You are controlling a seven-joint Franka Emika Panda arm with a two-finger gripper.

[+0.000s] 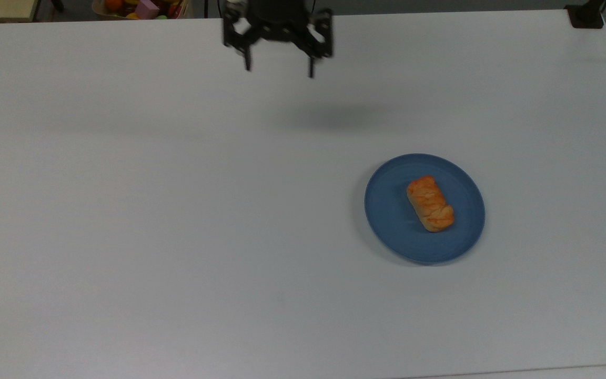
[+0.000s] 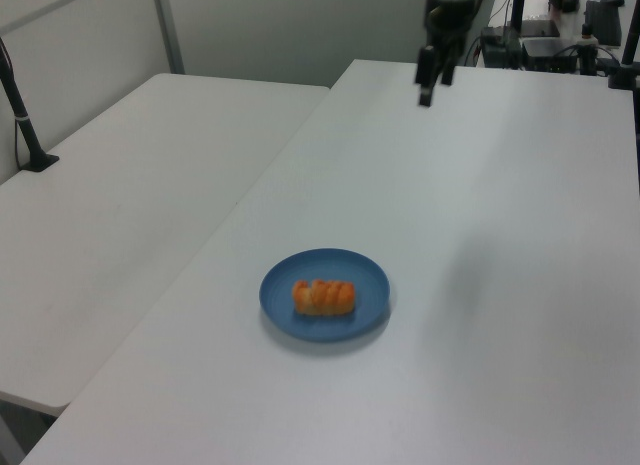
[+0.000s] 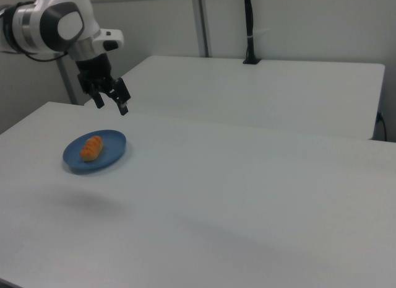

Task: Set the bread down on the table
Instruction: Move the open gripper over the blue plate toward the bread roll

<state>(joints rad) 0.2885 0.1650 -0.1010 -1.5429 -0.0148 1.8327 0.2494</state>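
Note:
The bread, a small golden-orange braided roll, lies on a round blue plate on the white table, toward the top view's right. My gripper hangs open in the air near the table's far edge, well away from the plate and holding nothing. In the left view the bread sits on the plate in the foreground, and the gripper is high up at the back. In the right view the gripper hovers above and just behind the plate and bread.
A box of colourful toys stands past the far edge at the top view's top left. A black clamp grips the top right corner. A second white table adjoins this one, with a black post on it.

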